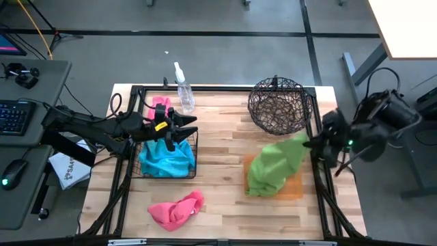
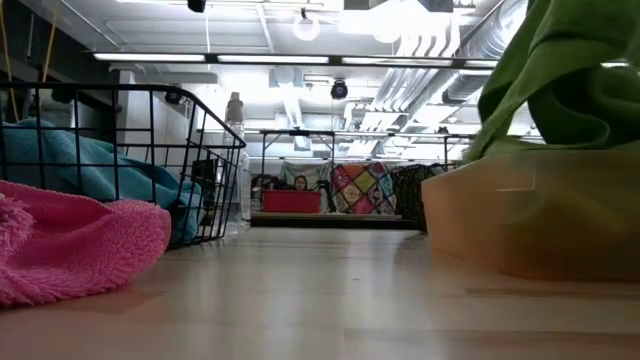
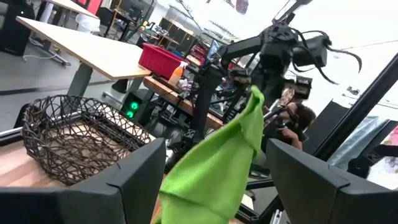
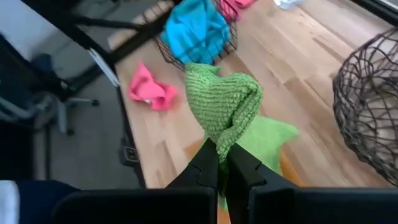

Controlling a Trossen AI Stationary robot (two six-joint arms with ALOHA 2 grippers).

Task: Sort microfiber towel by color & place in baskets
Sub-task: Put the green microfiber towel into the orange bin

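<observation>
A green towel [image 1: 273, 167] lies partly on the orange tray [image 1: 295, 190] at the table's right; my right gripper [image 1: 308, 143] is shut on its upper end. A blue towel [image 1: 166, 159] sits in the square black wire basket [image 1: 193, 164] at the left. My left gripper [image 1: 191, 127] hovers above that basket, pointing level toward the right, open with nothing between its fingers. One pink towel [image 1: 177, 210] lies on the table near the front edge, and another [image 1: 161, 104] lies behind the black basket. The round woven-wire bowl [image 1: 280, 106] stands at the far right. My right gripper pinches a bunched-up end of the green towel [image 4: 219, 138] between its two shut fingers. The fingers slant down from the table's right side. The towel rises in a peak to the fingers, and its lower part [image 1: 263, 181] rests on the orange tray.
A clear spray bottle [image 1: 183, 89] stands at the far edge beside the black basket. A black frame [image 1: 126, 164] runs along the table's sides. Bare wood shows in the table's middle [image 1: 222, 147] between the black basket and the tray.
</observation>
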